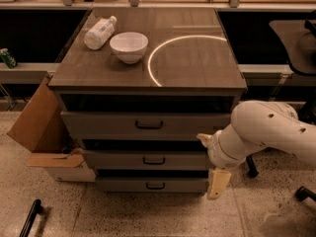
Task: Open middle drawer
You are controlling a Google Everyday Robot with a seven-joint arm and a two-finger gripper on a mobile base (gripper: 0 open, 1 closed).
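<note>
The middle drawer [123, 159] is the second of three grey wood-look fronts in the cabinet, with a small dark bracket handle [154, 160] at its centre. It sits about flush with the lowest drawer [128, 184]. The taller top drawer [108, 124] is above it. My gripper [214, 169] hangs at the end of the white arm [266, 130], in front of the cabinet's right end at the height of the middle and lowest drawers. It is well right of the handle and holds nothing that I can see.
On the cabinet top [187, 58] lie a white bowl [129, 46] and a plastic bottle [99, 32] on its side. An open cardboard box [42, 132] stands against the cabinet's left side. A chair base [303, 194] and a dark pole [29, 218] are on the floor.
</note>
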